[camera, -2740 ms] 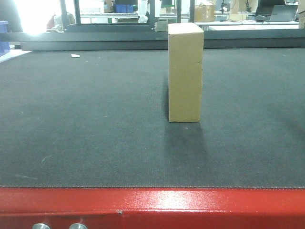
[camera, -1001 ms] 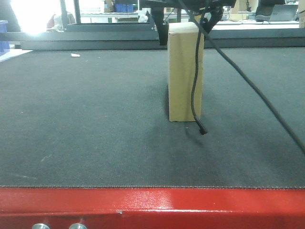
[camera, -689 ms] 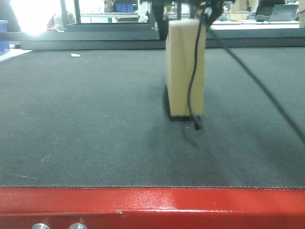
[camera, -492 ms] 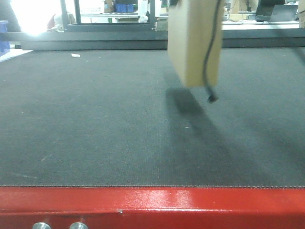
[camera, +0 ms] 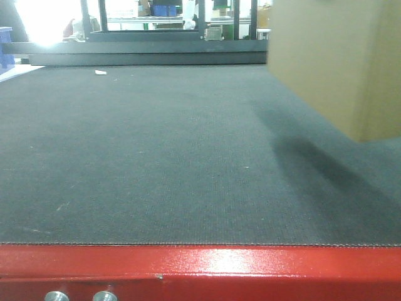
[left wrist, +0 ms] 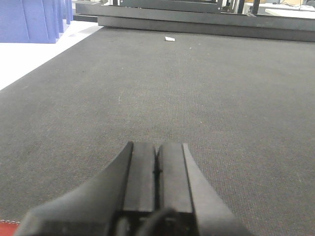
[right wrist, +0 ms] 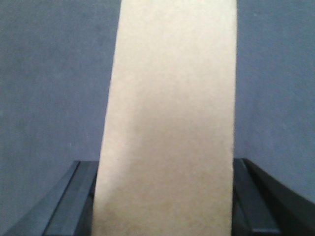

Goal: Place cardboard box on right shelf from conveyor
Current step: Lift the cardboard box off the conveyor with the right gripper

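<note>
The tan cardboard box (camera: 332,63) hangs in the air at the upper right of the front view, close to the camera, with its shadow on the dark conveyor belt (camera: 156,157) below. In the right wrist view the cardboard box (right wrist: 172,123) fills the middle, and my right gripper (right wrist: 165,196) is shut on it, one black finger pressed to each side. My left gripper (left wrist: 156,169) is shut with nothing in it, low over the belt (left wrist: 197,88) near its front edge. The right shelf is out of view.
The conveyor's red frame edge (camera: 200,269) with two silver knobs (camera: 56,296) runs along the front. A small white scrap (camera: 99,73) lies far back left on the belt. Blue bins (left wrist: 29,19) stand beyond the belt's left side.
The right gripper came down on the standing box, closed on it and lifted it off the belt. The box has since moved up, to the right and toward the camera.
</note>
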You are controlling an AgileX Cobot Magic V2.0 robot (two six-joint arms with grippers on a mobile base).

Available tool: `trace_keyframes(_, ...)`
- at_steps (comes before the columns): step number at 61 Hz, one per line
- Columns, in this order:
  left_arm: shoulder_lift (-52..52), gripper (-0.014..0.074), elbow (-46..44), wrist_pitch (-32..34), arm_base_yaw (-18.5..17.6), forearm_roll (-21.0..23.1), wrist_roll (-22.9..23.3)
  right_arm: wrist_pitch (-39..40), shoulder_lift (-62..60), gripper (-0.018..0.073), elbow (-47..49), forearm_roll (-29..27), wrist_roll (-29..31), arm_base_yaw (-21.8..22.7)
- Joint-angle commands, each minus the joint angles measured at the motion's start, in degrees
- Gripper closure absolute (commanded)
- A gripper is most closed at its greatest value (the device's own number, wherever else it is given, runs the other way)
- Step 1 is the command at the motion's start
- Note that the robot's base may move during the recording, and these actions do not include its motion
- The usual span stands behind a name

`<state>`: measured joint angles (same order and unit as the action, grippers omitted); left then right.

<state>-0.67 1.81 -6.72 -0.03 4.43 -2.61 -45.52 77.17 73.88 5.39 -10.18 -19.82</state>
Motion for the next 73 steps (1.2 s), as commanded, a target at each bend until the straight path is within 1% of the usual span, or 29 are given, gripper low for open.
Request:
trace_keyframes(1,-0.9,0.0713,0.5,4.8,-0.2,0.3,0.0,7.2,-9.0,0.0324,-5.4,0.1,1.7,0.2)
trace_keyframes(10,-0.9,0.0712,0.5,4.8,-0.2,0.3,0.0,8.2,-20.6,0.0324,-15.3,-0.7,1.8,0.2)
trace_keyframes(24,-0.9,0.0713,0.5,4.8,-0.2,0.3,0.0,8.2,-38.0,0.0324,-25.6,-1.3,1.8,0.0)
trace_keyframes(32,-0.9,0.0712,0.5,4.8,-0.2,0.3,0.0,8.1,-47.7,0.0324,-28.4,-1.5,1.8,0.0)
trace_keyframes(41,-0.9,0.0713,0.5,4.8,-0.2,0.3,0.0,8.6,-56.8,0.0324,-28.8,-1.5,1.8,0.0)
trace_keyframes(53,-0.9,0.0713,0.5,4.8,-0.2,0.3,0.0,9.1,-62.1,0.0324,-28.8,-1.5,1.8,0.0)
trace_keyframes(73,-0.9,0.0713,0.5,4.8,-0.2,0.3,0.0,9.0,-62.3,0.0324,-28.9,-1.5,1.8,0.0)
